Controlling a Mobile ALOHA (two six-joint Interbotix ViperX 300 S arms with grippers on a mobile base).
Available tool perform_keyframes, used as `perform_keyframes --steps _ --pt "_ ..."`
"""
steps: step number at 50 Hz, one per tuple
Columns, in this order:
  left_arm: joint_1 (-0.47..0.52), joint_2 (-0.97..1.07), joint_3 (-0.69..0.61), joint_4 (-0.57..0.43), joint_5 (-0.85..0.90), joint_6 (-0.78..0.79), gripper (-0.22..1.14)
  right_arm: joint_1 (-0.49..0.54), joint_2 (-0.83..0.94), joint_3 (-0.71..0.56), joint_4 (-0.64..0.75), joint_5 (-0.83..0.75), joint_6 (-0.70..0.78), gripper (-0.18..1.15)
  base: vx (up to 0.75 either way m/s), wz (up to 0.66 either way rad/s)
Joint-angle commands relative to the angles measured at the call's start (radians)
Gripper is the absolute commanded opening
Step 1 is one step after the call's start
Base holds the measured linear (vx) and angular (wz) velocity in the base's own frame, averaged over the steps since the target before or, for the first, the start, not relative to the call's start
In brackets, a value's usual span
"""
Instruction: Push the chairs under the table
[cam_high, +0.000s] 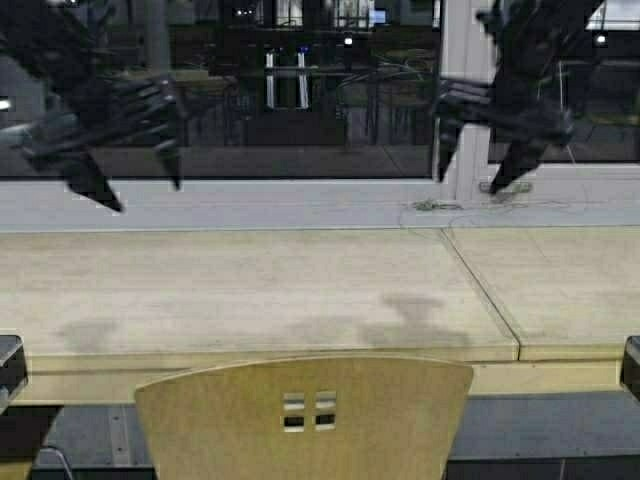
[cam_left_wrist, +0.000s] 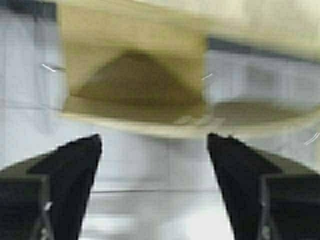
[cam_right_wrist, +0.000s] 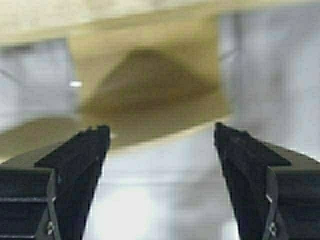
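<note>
High view: chair (cam_high: 300, 415) centred at the bench (cam_high: 250, 290) front edge, below both raised, wide-open, empty hands, left hand (cam_high: 140, 190) and right hand (cam_high: 478, 175).

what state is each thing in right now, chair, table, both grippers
chair: upright, backrest facing the robot, close to the table's front edge, untouched
table: top bare, only shadows on it
left gripper: open, raised above the table
right gripper: open, raised above the table
</note>
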Motion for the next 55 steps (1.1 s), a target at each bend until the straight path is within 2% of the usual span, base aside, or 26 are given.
perform_keyframes --steps 1,6,12,18,37,55 --pt "-0.002 -0.176 0.081 0.087 0.002 0.067 0.96 0.037 -0.143 0.034 -0.049 -0.080 -0.018 0.95 -0.06 0.04" --pt "0.000 -0.279 0.084 0.097 0.020 0.072 0.96 0.077 -0.207 0.017 -0.063 -0.081 -0.029 0.95 -0.09 0.02" --pt "0.006 -0.367 0.083 0.183 0.058 0.078 0.96 0.107 -0.238 0.021 -0.083 -0.094 -0.029 0.95 -0.12 0.01" --pt "0.008 -0.385 0.077 0.227 0.069 0.078 0.96 0.115 -0.239 0.015 -0.080 -0.106 -0.021 0.95 -0.15 0.01" --pt "0.011 -0.390 0.057 0.227 0.038 0.061 0.96 0.121 -0.230 0.034 -0.084 -0.124 -0.025 0.95 -0.18 0.22" --pt "0.012 -0.402 0.038 0.227 0.032 0.058 0.96 0.121 -0.225 0.018 -0.084 -0.126 -0.026 0.95 -0.26 0.49"
